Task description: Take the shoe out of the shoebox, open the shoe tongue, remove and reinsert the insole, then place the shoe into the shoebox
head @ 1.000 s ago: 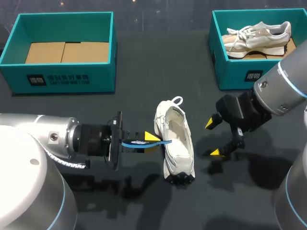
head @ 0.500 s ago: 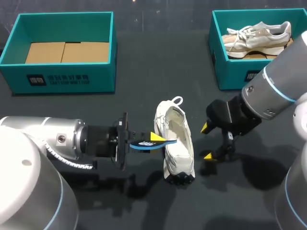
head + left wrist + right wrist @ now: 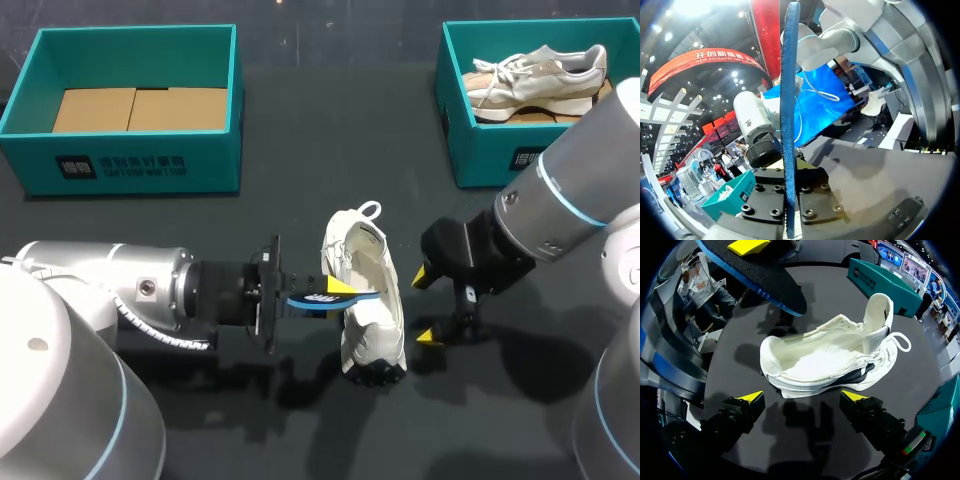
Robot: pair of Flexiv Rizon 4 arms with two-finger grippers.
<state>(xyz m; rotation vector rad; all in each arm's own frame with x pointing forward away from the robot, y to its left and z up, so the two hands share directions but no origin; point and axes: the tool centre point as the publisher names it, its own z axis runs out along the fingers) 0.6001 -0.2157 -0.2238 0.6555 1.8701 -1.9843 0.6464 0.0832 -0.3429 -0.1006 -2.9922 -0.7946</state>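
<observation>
Now clamped narrow on the blue-edged insole (image 3: 338, 297), left end effector (image 3: 335, 291), with the insole's front end poking over the open mouth of the white shoe (image 3: 372, 335). Spread wide and gripping nothing, right end effector (image 3: 426, 306), just beside the shoe's other flank, apart from it. Shoe resting mid-bench (image 3: 300, 160), opening upward, held by neither arm.

Likely trouble: snagging the insole tip on the collar and shoving the unbraced shoe sideways, or buckling the thin insole if pushed in too flat. Probably safer with the shoe steadied first.

Room to move all around the shoe. Teal shoebox (image 3: 135, 165) well apart behind on the left. Second box (image 3: 490, 150), holding a beige shoe (image 3: 535, 72), behind on the right.
</observation>
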